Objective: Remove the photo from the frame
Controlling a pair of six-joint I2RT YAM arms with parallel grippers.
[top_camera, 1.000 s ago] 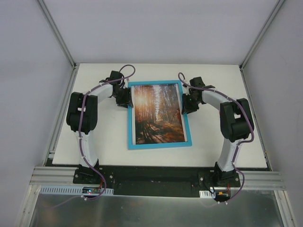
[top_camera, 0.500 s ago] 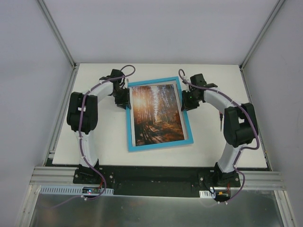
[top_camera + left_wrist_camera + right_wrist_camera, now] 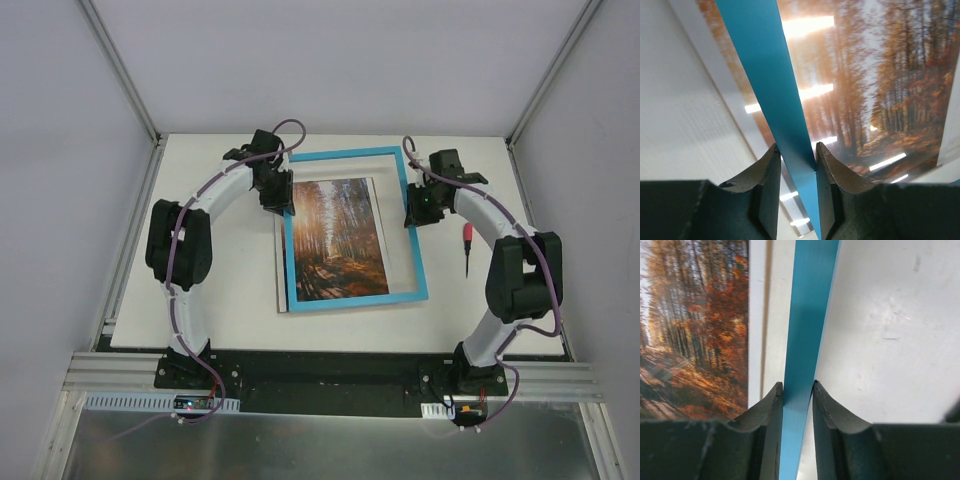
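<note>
The turquoise frame (image 3: 412, 225) is held by both long sides, above and offset to the right of the photo (image 3: 338, 238). The photo, an autumn forest print with a pale border, lies flat on the table and shows through the frame's opening. My left gripper (image 3: 281, 195) is shut on the frame's left bar (image 3: 765, 75), fingers either side of it (image 3: 796, 150). My right gripper (image 3: 414, 212) is shut on the right bar (image 3: 807, 315), jaws pressed to both its edges (image 3: 798, 386). The photo (image 3: 865, 90) sits below the bar, and again at left (image 3: 695, 330).
A small red-handled tool (image 3: 466, 240) lies on the white table (image 3: 220, 300) just right of my right gripper. Grey walls close in the table at the back and both sides. The photo's pale border (image 3: 280, 270) sticks out left of the frame.
The frame has shifted right and back, up off the photo, which stays on the table. Both arms moved right with it. The left gripper closed in on the frame's left bar.
</note>
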